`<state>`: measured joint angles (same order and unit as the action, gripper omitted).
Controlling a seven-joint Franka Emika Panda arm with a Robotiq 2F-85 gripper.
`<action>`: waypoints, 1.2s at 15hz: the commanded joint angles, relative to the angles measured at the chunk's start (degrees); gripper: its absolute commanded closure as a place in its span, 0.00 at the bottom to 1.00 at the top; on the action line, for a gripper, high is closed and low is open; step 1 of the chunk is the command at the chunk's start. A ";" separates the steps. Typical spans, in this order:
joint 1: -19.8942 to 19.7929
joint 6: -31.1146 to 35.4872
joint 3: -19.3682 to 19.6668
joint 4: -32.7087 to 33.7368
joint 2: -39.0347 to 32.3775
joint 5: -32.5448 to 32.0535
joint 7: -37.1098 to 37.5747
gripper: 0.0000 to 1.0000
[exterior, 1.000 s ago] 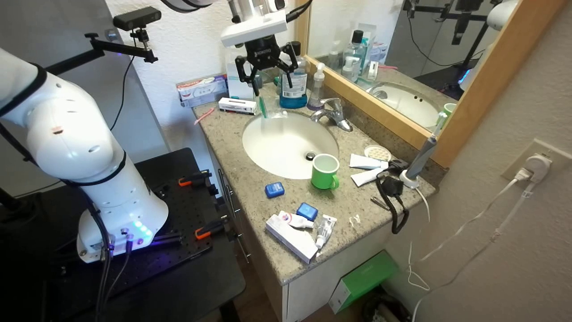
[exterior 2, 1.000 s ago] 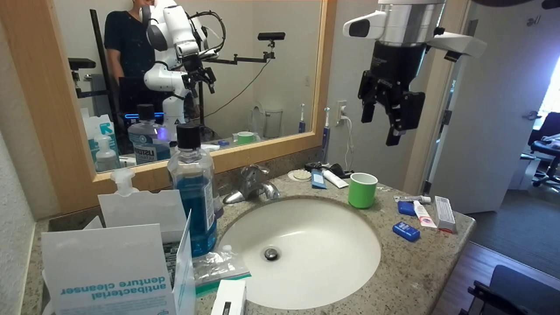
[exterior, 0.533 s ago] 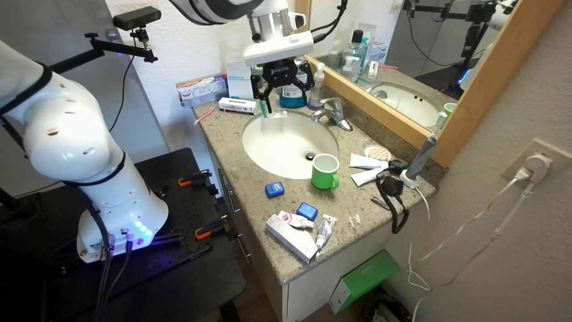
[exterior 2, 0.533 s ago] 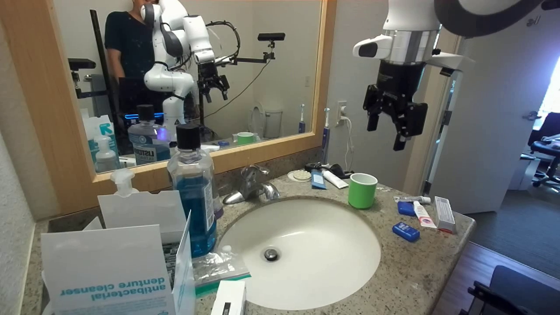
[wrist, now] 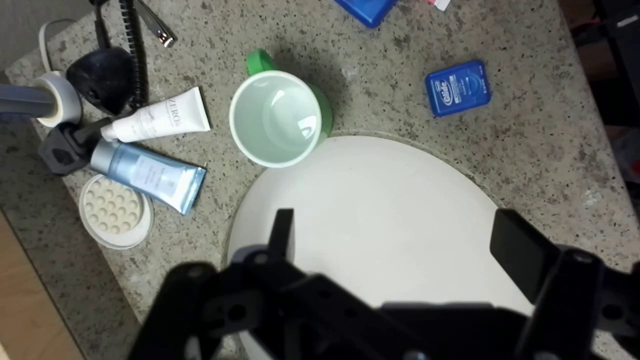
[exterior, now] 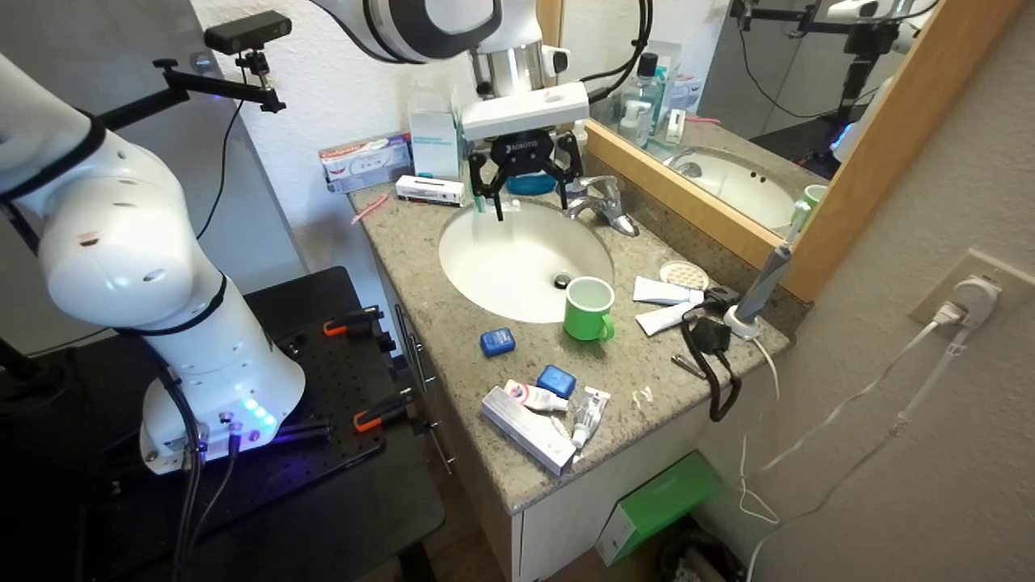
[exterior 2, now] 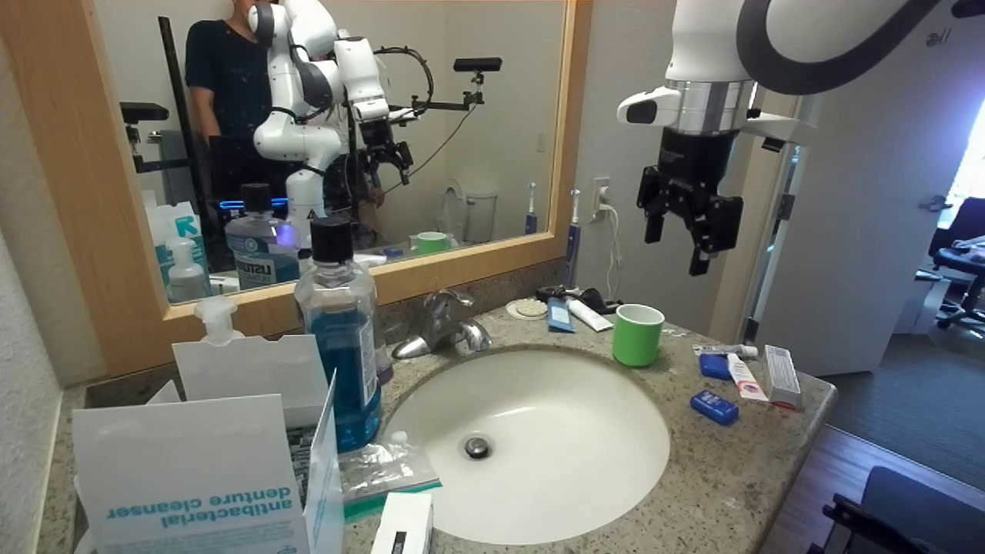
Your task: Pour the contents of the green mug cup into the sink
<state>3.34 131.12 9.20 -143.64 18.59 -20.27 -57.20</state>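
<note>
The green mug [exterior: 588,313] stands upright on the counter at the sink's rim, in both exterior views [exterior 2: 636,340]. In the wrist view the mug [wrist: 277,119] is seen from above, with its handle pointing away from the sink. Its pale inside shows bright glints; I cannot tell how much it holds. The white oval sink [exterior: 501,267] also shows in the wrist view [wrist: 370,200]. My gripper [exterior: 532,212] is open and empty, pointing down, high above the sink and apart from the mug. In the wrist view the gripper [wrist: 392,225] has wide-apart fingers with only sink between them.
The faucet [exterior: 602,208] and mouthwash bottle [exterior 2: 338,346] stand at the sink's back edge. Tubes [wrist: 157,117] and a black cord lie beside the mug. Blue floss boxes [wrist: 458,88] and a white box [exterior: 530,430] lie near the counter's front. A mirror [exterior 2: 346,154] borders the counter.
My gripper has moved lower and, in an exterior view, to the right, over the sink and closer to the mug. It stays open. The mug has not moved.
</note>
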 commanded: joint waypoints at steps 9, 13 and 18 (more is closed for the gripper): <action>-2.22 3.25 0.72 0.59 -2.68 -0.14 -14.82 0.00; -4.05 6.18 2.80 1.25 -5.06 1.72 -22.91 0.00; -3.28 8.84 6.80 3.72 -10.79 17.97 -40.34 0.00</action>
<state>-0.72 138.26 14.12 -142.59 11.98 -12.61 -86.91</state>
